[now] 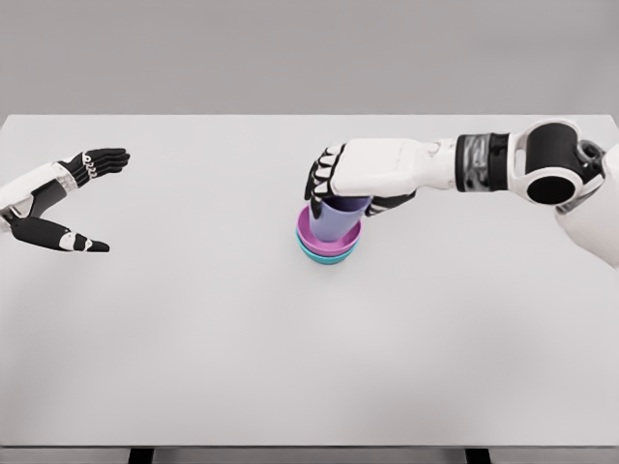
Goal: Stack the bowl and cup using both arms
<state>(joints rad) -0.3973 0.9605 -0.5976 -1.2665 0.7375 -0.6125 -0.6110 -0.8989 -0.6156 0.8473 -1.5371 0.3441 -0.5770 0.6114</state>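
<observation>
A lavender cup [335, 219] stands inside a magenta bowl [308, 233], which is nested in a teal bowl [325, 257] near the table's middle. My right hand [340, 184] reaches in from the right and wraps its fingers around the cup's upper part, covering the rim. Far off at the left edge, my left hand [85, 201] hovers with thumb and fingers spread, holding nothing.
The white table [193, 348] spans the whole view, with its front edge at the bottom and its far edge against a grey wall. My right forearm [484, 162] lies across the table's right side.
</observation>
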